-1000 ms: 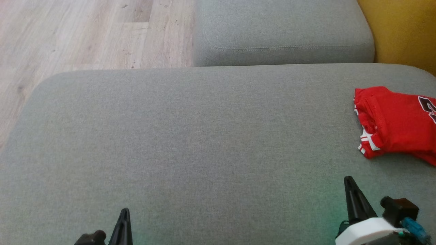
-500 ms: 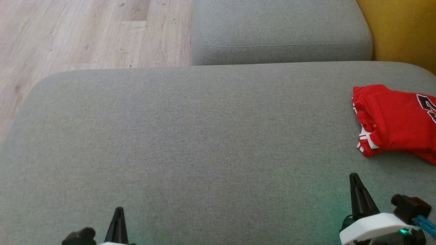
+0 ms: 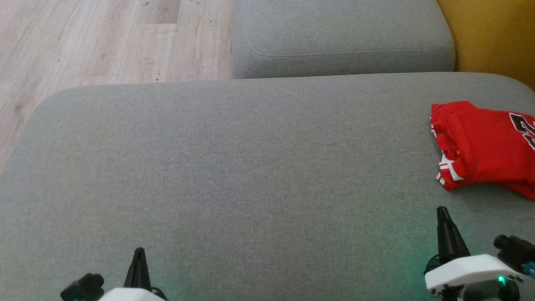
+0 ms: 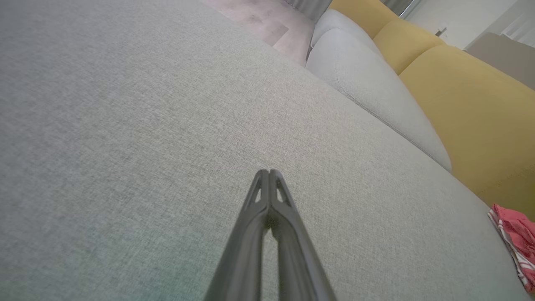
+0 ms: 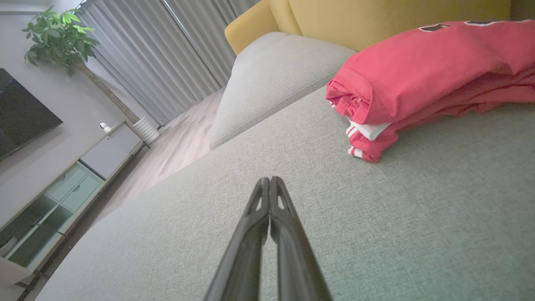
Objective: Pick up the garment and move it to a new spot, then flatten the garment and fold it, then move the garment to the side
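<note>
The garment [image 3: 485,148] is a red jersey with white trim and dark lettering, folded into a bundle at the right edge of the grey sofa seat [image 3: 250,167]. In the right wrist view the garment [image 5: 426,71] lies ahead and to the right, and the left wrist view catches the garment [image 4: 516,238] at its far right edge. My right gripper [image 3: 442,211] is shut and empty, hovering a short way in front of the bundle, apart from it. My left gripper [image 3: 139,251] is shut and empty at the lower left over bare cushion. The shut left gripper [image 4: 269,171] and right gripper [image 5: 269,179] hold nothing.
A second grey cushion [image 3: 342,37] lies beyond the seat, with a yellow sofa back [image 3: 493,37] at the right. Wooden floor [image 3: 83,42] runs beyond the seat's left edge. A TV cabinet [image 5: 62,188], curtains and a plant [image 5: 58,37] stand across the room.
The head camera has shifted, so the seat and garment sit slightly higher and further left. Both grippers appear a little higher in view; both stay shut.
</note>
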